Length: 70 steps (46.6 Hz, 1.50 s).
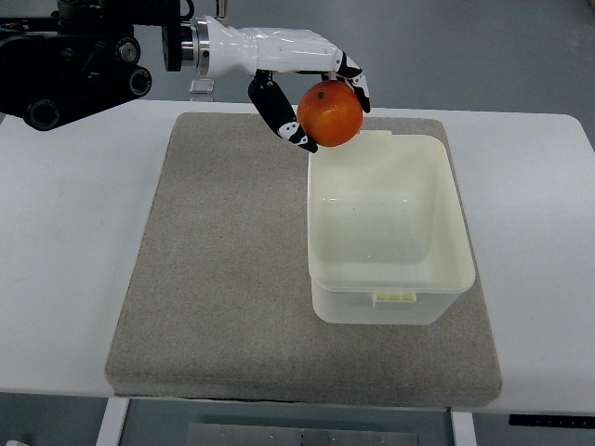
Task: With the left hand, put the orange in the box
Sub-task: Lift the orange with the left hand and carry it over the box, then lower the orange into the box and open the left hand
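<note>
A white table (65, 232) lies under me, with a grey mat (223, 279) over its middle. On the mat's right half stands the pale plastic box (456, 232), open-topped. My left hand (293, 70) reaches in over the mat's far edge, fingers curled around the orange (329, 113), which hangs above the box's far-left corner.
</note>
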Available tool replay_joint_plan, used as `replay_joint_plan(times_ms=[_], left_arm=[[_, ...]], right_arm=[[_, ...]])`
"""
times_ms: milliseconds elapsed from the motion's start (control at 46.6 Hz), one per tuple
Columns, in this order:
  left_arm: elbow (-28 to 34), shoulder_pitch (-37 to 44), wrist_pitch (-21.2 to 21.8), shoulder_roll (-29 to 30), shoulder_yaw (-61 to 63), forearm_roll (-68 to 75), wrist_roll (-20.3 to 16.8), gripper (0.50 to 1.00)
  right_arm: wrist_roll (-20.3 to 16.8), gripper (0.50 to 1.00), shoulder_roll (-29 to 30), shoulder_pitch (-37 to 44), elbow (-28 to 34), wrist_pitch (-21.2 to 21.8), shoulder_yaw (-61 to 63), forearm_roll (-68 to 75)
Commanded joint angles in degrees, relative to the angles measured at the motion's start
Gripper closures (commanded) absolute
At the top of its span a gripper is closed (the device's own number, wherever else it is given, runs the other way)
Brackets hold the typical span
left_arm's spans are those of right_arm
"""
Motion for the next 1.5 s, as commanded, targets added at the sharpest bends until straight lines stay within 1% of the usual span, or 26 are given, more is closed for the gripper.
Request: replay_joint_plan(times_ms=[0,386,729,900,1029,1265,1394,1436,1479], left_arm=[[-0.96,0.43,0.00,-0.46,0.00,2.81,0.00,1.000],[-1.14,0.96,0.08,-5.29,0.00,3.78,0.00,1.000],[4.13,3.33,0.08,-11.62,0.79,4.13,0.00,1.000],[5.19,5.79,0.08,-12.85,0.79,6.33,0.00,1.000],[6.68,7.29,0.00,-14.96,0.79,6.50,0.00,1.000],[6.95,7.55,0.00,-15.31,0.70,6.50,0.00,1.000],[6.86,7.82,0.70,-15.31,0.18,5.54,0.00,1.000],[6.77,8.08,0.96,-15.31,0.09,5.54,0.00,0.960],[6.77,8.17,0.96,-15.31,0.18,5.54,0.00,0.952]], right_arm=[[-0.02,0.574,0.00,0.00,0.00,0.00,0.00,0.00],[-0.02,0.574,0.00,0.00,0.00,0.00,0.00,0.00],[0.07,0.574,0.00,0.00,0.00,0.00,0.00,0.00],[-0.02,0.574,0.00,0.00,0.00,0.00,0.00,0.00],[-0.02,0.574,0.00,0.00,0.00,0.00,0.00,0.00],[-0.02,0.574,0.00,0.00,0.00,0.00,0.00,0.00],[-0.02,0.574,0.00,0.00,0.00,0.00,0.00,0.00],[-0.02,0.574,0.00,0.00,0.00,0.00,0.00,0.00],[-0.02,0.574,0.00,0.00,0.00,0.00,0.00,0.00]])
